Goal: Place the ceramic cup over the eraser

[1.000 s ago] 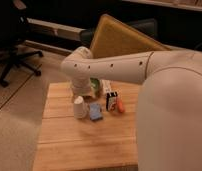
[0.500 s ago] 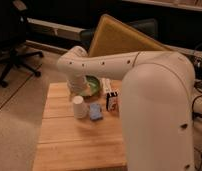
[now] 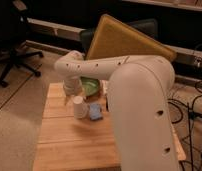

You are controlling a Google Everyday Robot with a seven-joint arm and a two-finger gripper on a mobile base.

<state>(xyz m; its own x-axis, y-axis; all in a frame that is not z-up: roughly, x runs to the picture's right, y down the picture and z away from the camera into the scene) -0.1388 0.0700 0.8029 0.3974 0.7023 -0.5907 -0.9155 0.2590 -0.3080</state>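
Note:
The white ceramic cup (image 3: 79, 106) stands on the wooden table (image 3: 69, 137), left of centre. A small blue block, likely the eraser (image 3: 95, 112), lies right beside it on its right, touching or nearly so. The gripper (image 3: 72, 93) hangs at the end of the white arm (image 3: 109, 65), just above and behind the cup's top, in front of the green bowl. I cannot see whether it touches the cup.
A green bowl (image 3: 90, 85) sits behind the cup. The big white arm and body (image 3: 144, 115) cover the table's right side and the small things there. A yellow-tan board (image 3: 124, 40) leans behind the table. An office chair (image 3: 14, 45) stands at far left.
The arm's wrist has swung a little left and down over the cup. The cup and the blue block stay where they were. The arm now hides the small things right of the bowl.

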